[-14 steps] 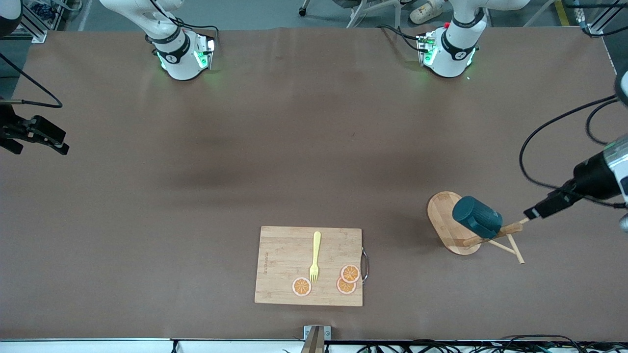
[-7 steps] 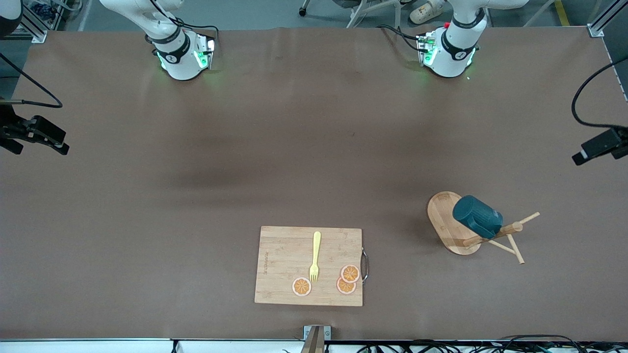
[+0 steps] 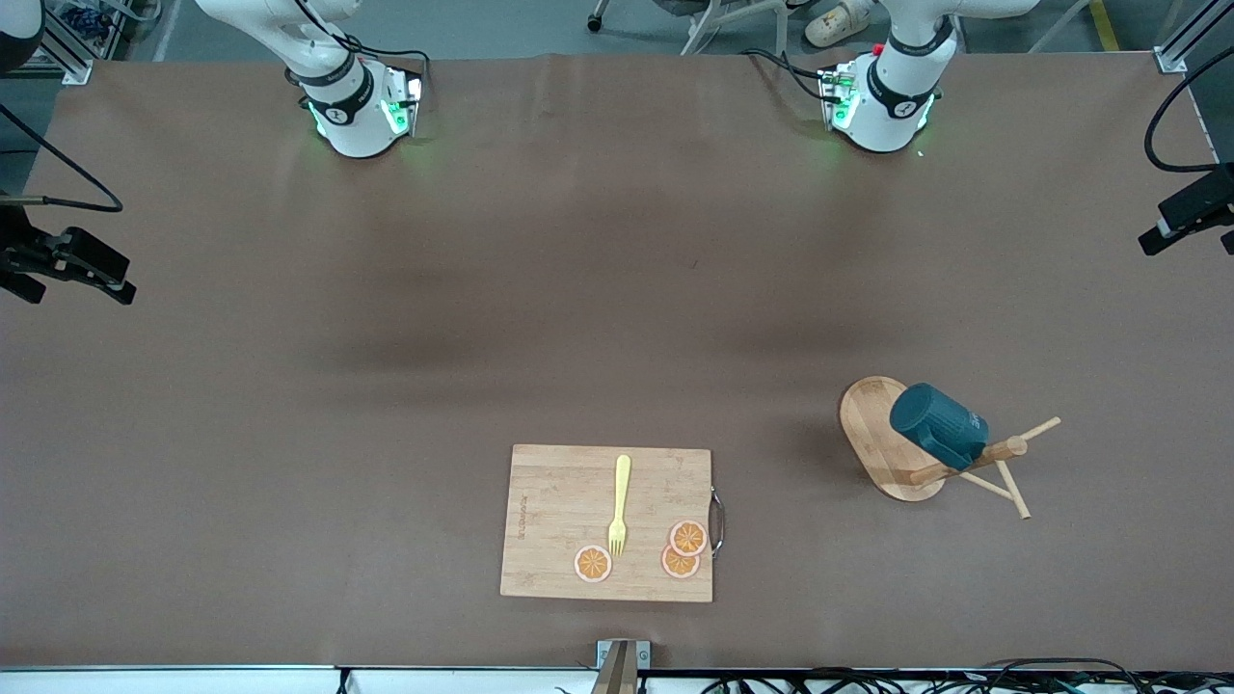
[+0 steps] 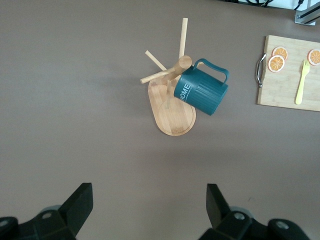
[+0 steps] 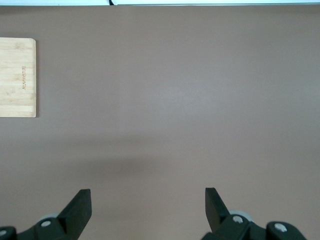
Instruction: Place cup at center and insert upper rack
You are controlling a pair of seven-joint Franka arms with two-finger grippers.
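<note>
The dark teal cup (image 3: 937, 425) hangs tilted by its handle on the light wooden mug tree (image 3: 868, 424), which stands on its oval base toward the left arm's end of the table. Both also show in the left wrist view, the cup (image 4: 202, 91) and the tree (image 4: 172, 117). My left gripper (image 3: 1157, 236) is open and empty, up over the table's edge at the left arm's end, well apart from the tree; its fingers (image 4: 80, 200) show over bare table. My right gripper (image 3: 116, 282) is open and empty and waits over the right arm's end of the table.
A rectangular bamboo cutting board (image 3: 559, 501) lies near the table's front edge, with a yellow fork (image 3: 619, 506) and three orange slices (image 3: 687, 538) on it. The board also shows in the left wrist view (image 4: 285, 85) and the right wrist view (image 5: 17, 77).
My left gripper has drawn back from the tip of the mug tree's peg toward the left arm's end of the table. The cup and tree have stayed put. The right arm has not moved.
</note>
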